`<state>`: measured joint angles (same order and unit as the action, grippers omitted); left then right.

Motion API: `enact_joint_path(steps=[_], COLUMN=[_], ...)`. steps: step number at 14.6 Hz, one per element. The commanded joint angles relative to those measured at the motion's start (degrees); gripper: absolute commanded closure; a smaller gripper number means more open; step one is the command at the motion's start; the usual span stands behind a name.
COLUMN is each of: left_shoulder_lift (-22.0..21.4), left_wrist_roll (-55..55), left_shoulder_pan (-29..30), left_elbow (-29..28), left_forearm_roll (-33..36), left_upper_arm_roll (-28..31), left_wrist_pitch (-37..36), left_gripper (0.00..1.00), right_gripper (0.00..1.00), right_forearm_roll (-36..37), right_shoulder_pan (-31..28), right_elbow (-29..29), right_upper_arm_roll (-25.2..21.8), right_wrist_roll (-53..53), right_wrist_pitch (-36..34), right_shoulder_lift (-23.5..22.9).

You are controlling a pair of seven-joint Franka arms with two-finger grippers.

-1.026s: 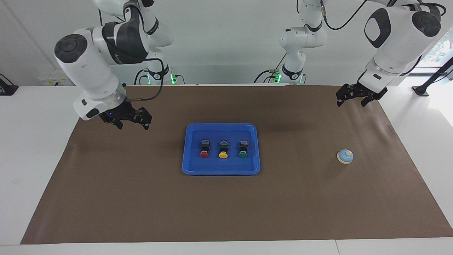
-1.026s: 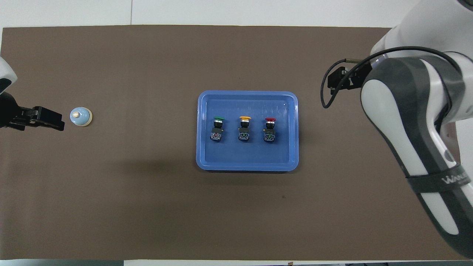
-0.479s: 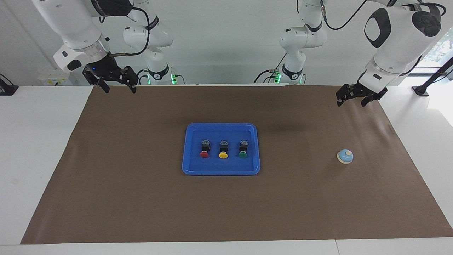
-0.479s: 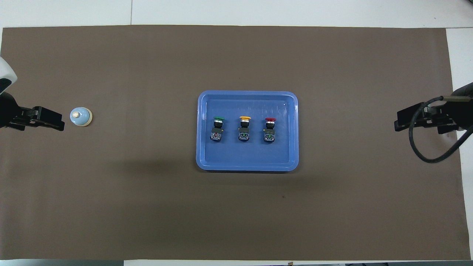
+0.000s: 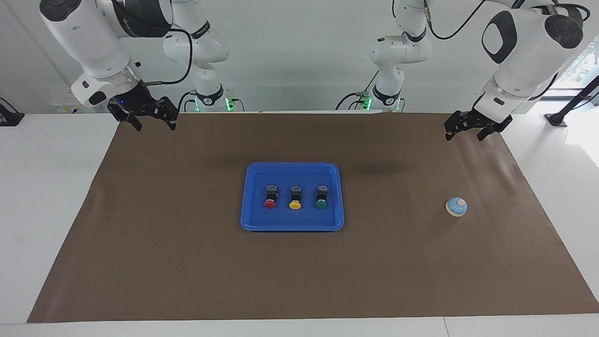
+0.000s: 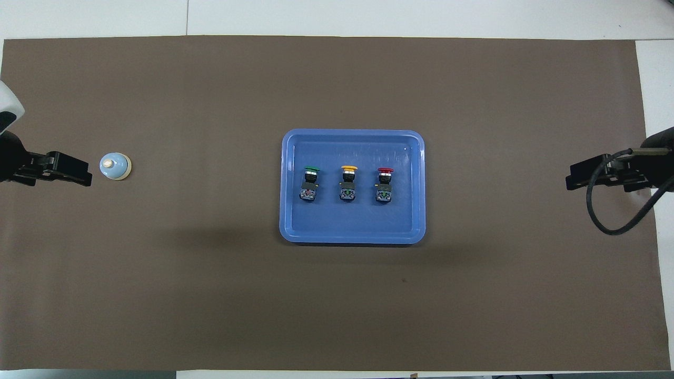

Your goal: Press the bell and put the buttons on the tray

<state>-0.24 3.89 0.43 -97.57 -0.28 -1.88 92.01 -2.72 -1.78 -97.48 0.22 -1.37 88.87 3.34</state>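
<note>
Buttons: red (image 5: pixel 269 203), yellow (image 5: pixel 295 205), green (image 5: pixel 321 204), in a row inside blue tray (image 5: pixel 292 226) at mid-worktop. Bell (image 5: pixel 456 207): on brown mat (image 5: pixel 187 271), toward left arm's end. Left tool (image 5: pixel 467 132): released, raised over mat edge. Right tool (image 5: pixel 150 122): released, raised over mat edge.

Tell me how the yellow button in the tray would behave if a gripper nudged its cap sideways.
The yellow button probably pivots or slides rather than rolls: it lies on its blocky black body on the blue tray. Its round cap overhangs, so it may swing toward the red button or green button beside it. The smooth tray floor likely gives little grip.
</note>
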Motion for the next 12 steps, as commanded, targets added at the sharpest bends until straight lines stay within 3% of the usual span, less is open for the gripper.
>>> enact_joint_path(steps=[1, 3, 4, 6, 10, 12], left_shoulder_lift=[-1.34, -1.43, -1.61, -0.3, 9.44, 12.09], left_wrist_roll=[0.59, 0.16, 0.24, 0.77, 1.03, 0.95], left_shoulder_pan=[0.27, 0.54, 2.37, 3.79, 4.76, 5.02], left_elbow=[-2.09, -3.41, -4.2, -6.92, -6.84, -7.37], left_forearm_roll=[0.37, 0.45, 0.37, 0.45, 2.74, 2.65], left_upper_arm_roll=[0.03, 0.38, 0.73, 0.73, 0.65, 0.65], left_wrist_pitch=[7.09, 9.32, 9.15, 11.77, 18.87, 23.02], left_gripper=[0.18, 0.91, 1.0, 1.0, 1.0, 1.0], right_gripper=[0.0, 0.0, 0.0, 0.0, 0.0, 0.0], right_forearm_roll=[3.59, 4.22, 4.13, 3.95, 3.43, 3.43], right_shoulder_pan=[-0.68, -0.42, -0.5, -0.51, -0.42, -0.24], right_elbow=[1.33, -0.34, -1.04, -1.05, -0.79, -0.79], right_upper_arm_roll=[0.57, 0.57, 0.57, 0.66, 0.57, 0.66], right_wrist_roll=[1.72, 1.72, 1.72, 1.72, 1.72, 1.55], right_wrist_pitch=[-0.11, 2.43, 2.71, 2.8, 2.8, 2.62], right_shoulder_lift=[-0.35, 0.08, 0.17, 0.09, 0.0, 0.08])
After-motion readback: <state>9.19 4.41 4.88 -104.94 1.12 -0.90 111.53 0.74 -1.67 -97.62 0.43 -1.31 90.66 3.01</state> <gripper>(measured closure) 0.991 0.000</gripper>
